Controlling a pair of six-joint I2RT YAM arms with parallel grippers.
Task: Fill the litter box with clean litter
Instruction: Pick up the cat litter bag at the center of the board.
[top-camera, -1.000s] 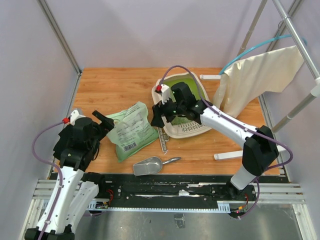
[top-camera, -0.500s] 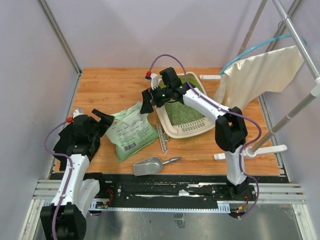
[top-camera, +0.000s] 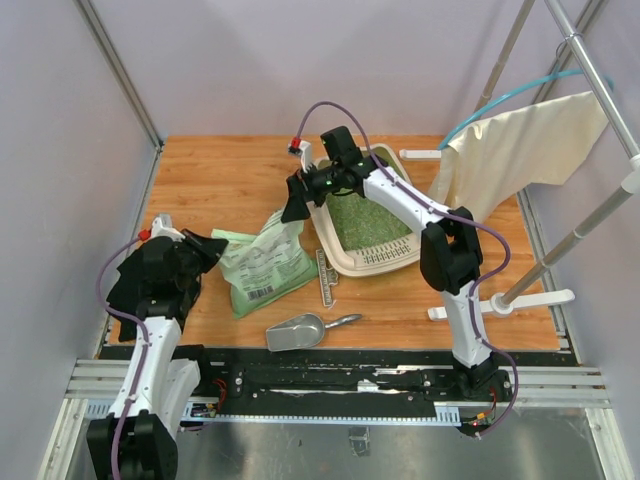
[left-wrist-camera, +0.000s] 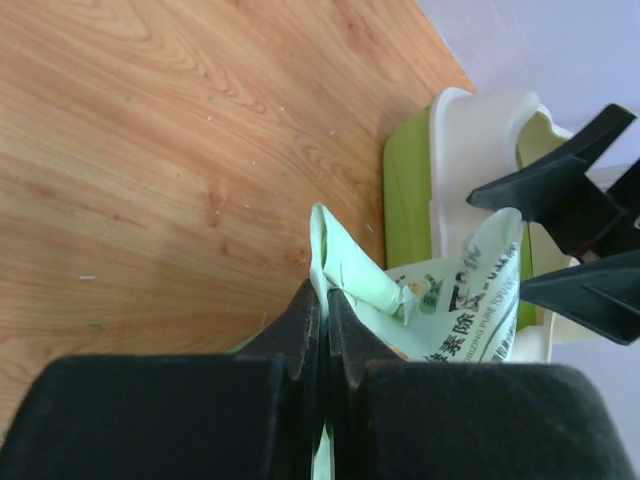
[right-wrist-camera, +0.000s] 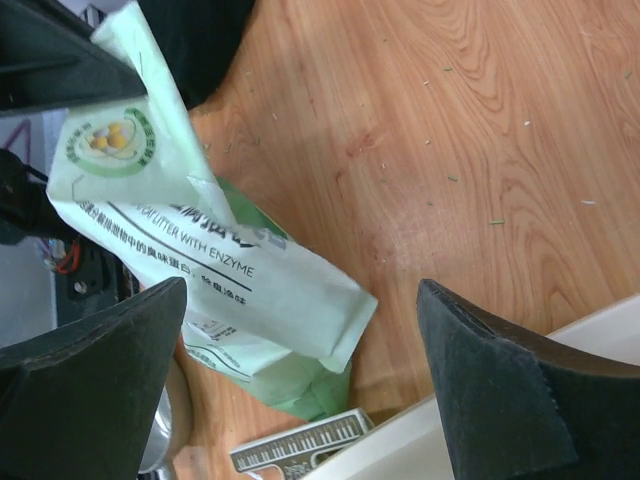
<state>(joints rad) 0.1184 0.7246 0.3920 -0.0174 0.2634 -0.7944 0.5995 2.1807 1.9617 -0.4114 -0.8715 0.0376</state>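
The cream-white litter box (top-camera: 377, 263) stands right of centre with green-grey clean litter (top-camera: 370, 220) inside. Its white rim (left-wrist-camera: 470, 130) and green inside also show in the left wrist view. A light green printed bag (top-camera: 264, 260) lies to its left. My left gripper (top-camera: 214, 243) is shut on the bag's left edge, and the thin plastic (left-wrist-camera: 345, 265) sticks out past the closed jaws (left-wrist-camera: 325, 300). My right gripper (top-camera: 295, 204) hangs open over the bag's far right corner, beside the box. Its fingers (right-wrist-camera: 95, 375) straddle the bag (right-wrist-camera: 215, 255) without touching it.
A silver metal scoop (top-camera: 297, 332) lies near the front edge. A grey comb-like strip (top-camera: 325, 278) rests between the bag and the box. A cream cloth (top-camera: 520, 150) hangs from a rack at the right. Grey walls close the table on the left and at the back.
My left gripper has closed on the bag's left edge, and that edge has bunched up and lifted. My right arm swung from over the box to the bag's far corner and opened wider.
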